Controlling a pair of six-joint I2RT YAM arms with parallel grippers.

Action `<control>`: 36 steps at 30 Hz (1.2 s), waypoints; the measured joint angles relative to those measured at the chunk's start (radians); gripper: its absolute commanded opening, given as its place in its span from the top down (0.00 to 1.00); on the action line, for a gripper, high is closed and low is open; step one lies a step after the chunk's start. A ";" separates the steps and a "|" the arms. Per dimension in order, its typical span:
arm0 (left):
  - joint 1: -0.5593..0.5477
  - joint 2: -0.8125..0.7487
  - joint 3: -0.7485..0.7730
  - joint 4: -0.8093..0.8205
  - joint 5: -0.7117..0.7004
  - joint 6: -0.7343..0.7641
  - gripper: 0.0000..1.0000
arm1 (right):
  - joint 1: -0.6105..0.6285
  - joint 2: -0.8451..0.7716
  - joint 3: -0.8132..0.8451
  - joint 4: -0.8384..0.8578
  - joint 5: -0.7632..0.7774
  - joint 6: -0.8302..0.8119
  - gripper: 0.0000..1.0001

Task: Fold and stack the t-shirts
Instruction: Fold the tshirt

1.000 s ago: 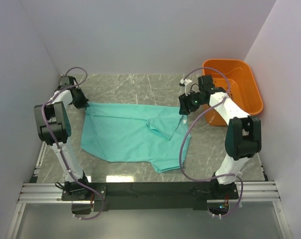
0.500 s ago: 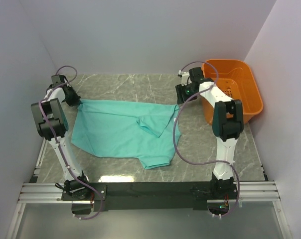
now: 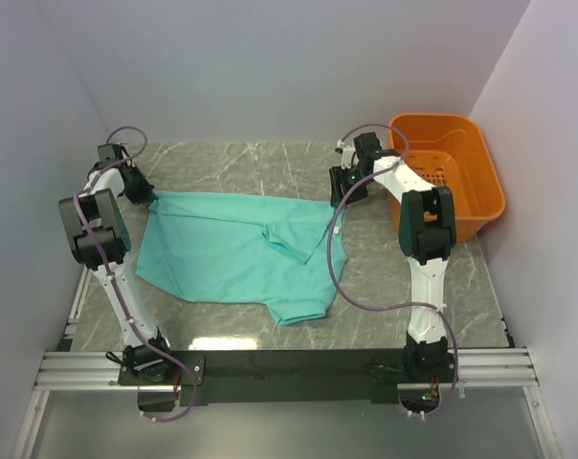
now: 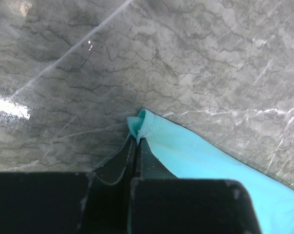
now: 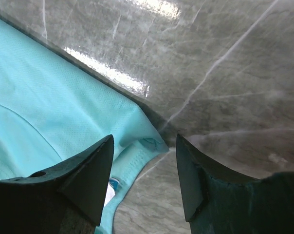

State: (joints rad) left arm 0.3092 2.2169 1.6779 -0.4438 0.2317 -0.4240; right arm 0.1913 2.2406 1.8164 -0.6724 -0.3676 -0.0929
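T-shirt (image 3: pixel 233 256) lay spread on the marble table (image 3: pixel 241 158), shifted left within the last second. Left gripper (image 4: pixel 136 142) stayed pinched on its far-left corner. Right gripper (image 5: pixel 144 146) had let go of the far-right corner, jaws apart. Spreading not yet done; folding not begun. White neck label (image 5: pixel 111 185) glimpsed, no legible writing.

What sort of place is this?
Probably a lab robot cell: plain white walls, left arm and right arm bolted to an aluminium rail, marble-look tabletop with one t-shirt.
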 measured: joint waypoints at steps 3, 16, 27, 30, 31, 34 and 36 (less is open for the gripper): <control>0.000 0.000 0.000 0.000 0.000 0.000 0.99 | 0.007 0.024 0.013 -0.012 0.000 0.006 0.47; 0.002 0.000 -0.008 0.015 0.019 -0.007 0.99 | 0.009 0.092 0.155 -0.074 0.025 -0.011 0.95; -0.003 0.001 -0.013 0.070 0.119 -0.084 0.99 | -0.005 0.199 0.460 -0.059 0.177 -0.120 0.97; -0.015 0.009 -0.013 0.110 0.158 -0.119 0.99 | -0.008 0.213 0.476 -0.043 0.201 -0.143 0.97; -0.019 0.013 -0.013 0.120 0.166 -0.128 0.99 | -0.009 0.217 0.481 -0.039 0.208 -0.146 0.96; -0.033 0.023 -0.013 0.149 0.174 -0.158 0.95 | -0.009 0.232 0.510 -0.009 0.244 -0.152 0.90; -0.040 0.024 -0.013 0.161 0.172 -0.174 0.81 | -0.009 0.234 0.516 0.022 0.273 -0.151 0.79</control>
State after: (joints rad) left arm 0.2695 2.2406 1.6650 -0.2829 0.4042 -0.5976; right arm 0.1825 2.4748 2.3322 -0.6506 -0.0944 -0.2443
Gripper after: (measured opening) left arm 0.063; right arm 0.111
